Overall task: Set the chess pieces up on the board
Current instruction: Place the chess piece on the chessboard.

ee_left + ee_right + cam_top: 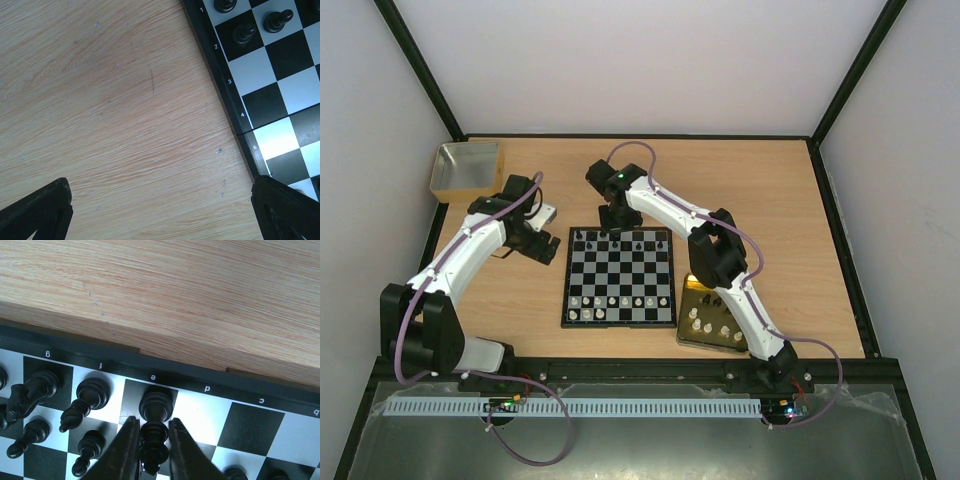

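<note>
The board (pixel 566 285) lies mid-table, with black chess pieces (pixel 638 245) along its far rows and white ones (pixel 620 300) along its near rows. My right gripper (pixel 152 427) reaches over the far edge. Its fingers (pixel 125 445) sit tight against both sides of a tall black piece (pixel 155 407) standing upright on the dark e square. A knight (pixel 30 390), a bishop (pixel 87 395) and pawns stand to its left. My left gripper (pixel 160 215) hangs wide open over bare wood beside the board's left border (pixel 225 95), holding nothing.
A shiny gold tray (pixel 686 335) with several white pieces sits by the board's near right corner, under the right arm. A yellowish square box (pixel 442 186) stands at the far left. Walls close in the table on three sides.
</note>
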`<state>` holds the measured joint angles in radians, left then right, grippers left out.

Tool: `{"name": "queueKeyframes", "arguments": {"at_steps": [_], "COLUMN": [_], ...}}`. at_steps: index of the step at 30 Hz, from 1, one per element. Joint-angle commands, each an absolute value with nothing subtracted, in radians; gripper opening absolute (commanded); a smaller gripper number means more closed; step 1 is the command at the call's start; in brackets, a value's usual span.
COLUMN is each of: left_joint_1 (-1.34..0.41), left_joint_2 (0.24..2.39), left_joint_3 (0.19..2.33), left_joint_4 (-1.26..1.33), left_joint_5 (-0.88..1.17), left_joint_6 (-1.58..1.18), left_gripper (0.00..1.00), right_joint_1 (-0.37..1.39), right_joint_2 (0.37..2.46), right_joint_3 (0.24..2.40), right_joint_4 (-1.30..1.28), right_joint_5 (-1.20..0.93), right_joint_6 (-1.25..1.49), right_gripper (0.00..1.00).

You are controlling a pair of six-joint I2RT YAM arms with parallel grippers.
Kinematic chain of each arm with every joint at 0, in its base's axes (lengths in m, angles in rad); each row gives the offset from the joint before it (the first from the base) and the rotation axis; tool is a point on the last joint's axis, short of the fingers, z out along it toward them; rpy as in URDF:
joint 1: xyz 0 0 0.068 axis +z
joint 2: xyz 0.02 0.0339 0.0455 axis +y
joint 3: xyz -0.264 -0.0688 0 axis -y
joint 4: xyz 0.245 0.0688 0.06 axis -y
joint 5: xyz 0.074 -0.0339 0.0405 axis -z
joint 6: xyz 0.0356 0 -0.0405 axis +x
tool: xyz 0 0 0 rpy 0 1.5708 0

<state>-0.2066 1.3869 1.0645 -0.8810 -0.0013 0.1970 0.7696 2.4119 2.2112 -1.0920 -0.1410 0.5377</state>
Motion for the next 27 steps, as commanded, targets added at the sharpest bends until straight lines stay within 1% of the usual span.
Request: {"name": "queueKeyframes", "arguments": {"at_steps": [1,6,16,18,24,27], "left_joint_1": [-0.216,-0.218,-0.219,-0.219,-0.219,-0.219], "left_joint_2": [1.378,1.38,1.374,1.372,1.369,1.371], "left_joint_3": [1.057,1.055,1.053,1.054,1.052,1.049], "left_joint_4": [-0.886,-0.883,-0.883,-0.883,-0.882,-0.879], "left_joint_5": [-0.006,-0.008,-0.009,-0.009,-0.008,-0.008], "left_joint_6": [0.187,0.187,0.188,0.188,0.187,0.187], "left_gripper": [0.97,0.97,0.97,0.97,0.98,0.97], "right_joint_1": [0.765,0.765,0.77,0.769,0.77,0.769], "right_joint_2": [2.424,2.419,2.409,2.406,2.399,2.401], "right_joint_3": [2.232,2.228,2.214,2.211,2.21,2.212], "right_joint_4": [-1.111,-1.109,-1.108,-1.108,-1.108,-1.106], "right_joint_5": [-0.146,-0.166,-0.184,-0.179,-0.165,-0.158], "right_joint_6": [0.532,0.533,0.531,0.531,0.532,0.531], "right_gripper": [0.17,0.09,0.09,0.11,0.29,0.31]}}
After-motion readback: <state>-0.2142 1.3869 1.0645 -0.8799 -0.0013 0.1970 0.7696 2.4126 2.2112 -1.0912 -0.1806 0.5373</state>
